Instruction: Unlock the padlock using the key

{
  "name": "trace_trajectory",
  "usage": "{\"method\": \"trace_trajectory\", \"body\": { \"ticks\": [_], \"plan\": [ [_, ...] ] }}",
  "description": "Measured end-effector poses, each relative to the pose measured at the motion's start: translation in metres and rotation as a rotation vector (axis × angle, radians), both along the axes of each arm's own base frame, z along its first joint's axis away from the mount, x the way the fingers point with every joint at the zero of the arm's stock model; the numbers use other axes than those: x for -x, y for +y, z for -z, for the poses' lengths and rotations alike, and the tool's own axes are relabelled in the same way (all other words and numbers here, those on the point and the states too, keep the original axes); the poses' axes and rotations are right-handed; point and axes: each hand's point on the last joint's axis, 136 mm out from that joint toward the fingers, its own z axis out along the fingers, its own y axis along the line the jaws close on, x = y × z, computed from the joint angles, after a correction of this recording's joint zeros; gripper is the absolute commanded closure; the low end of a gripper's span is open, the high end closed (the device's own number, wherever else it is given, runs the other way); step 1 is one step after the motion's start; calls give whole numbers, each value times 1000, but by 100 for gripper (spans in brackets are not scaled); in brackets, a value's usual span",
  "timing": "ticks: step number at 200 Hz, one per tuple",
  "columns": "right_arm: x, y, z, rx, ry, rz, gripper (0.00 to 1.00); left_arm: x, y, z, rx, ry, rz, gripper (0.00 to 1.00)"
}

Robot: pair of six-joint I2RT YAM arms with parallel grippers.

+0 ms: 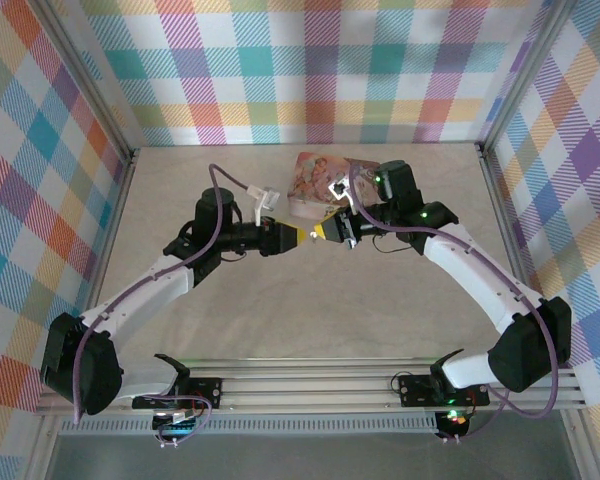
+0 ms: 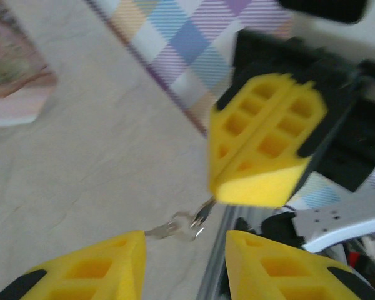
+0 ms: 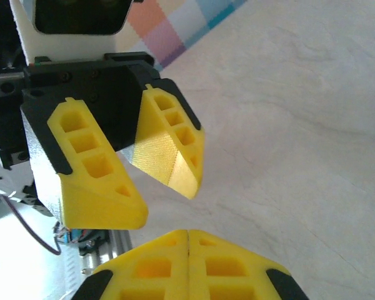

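The right gripper (image 3: 187, 242) presses its yellow wedge fingers flush together on the key (image 2: 202, 215), a thin silvery sliver with a small ring dangling, blurred, above the pale mottled table (image 2: 81, 187). Facing it, the left gripper (image 3: 164, 201) stands partly spread and empty, its fingers pocketed with square recesses.
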Motion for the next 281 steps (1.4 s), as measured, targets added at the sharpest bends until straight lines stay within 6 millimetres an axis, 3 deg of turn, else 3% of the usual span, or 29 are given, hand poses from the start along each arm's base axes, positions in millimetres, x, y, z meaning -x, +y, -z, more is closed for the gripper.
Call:
{"method": "trace_trajectory", "body": {
  "ticks": [24,40,52,126,240,263,281],
  "plan": [
    [5,4,-6,-38,12,-36,100,3,-6,-9,67,-8,45,68],
    [7,5,-9,-55,25,-47,100,4,-8,-6,85,9,67,81],
    [7,4,-10,-66,35,-47,100,5,-10,-6,98,22,81,84],
    [3,3,-8,-113,98,-50,100,10,-13,-10,131,26,124,77],
    [-2,-2,-2,-112,137,-21,100,9,-15,2,115,61,141,79],
    [-1,-2,-2,-112,145,-20,100,10,-15,4,108,65,141,64],
    [-2,-2,-1,-111,145,-17,100,10,-15,4,107,59,142,59]
  ]
}}
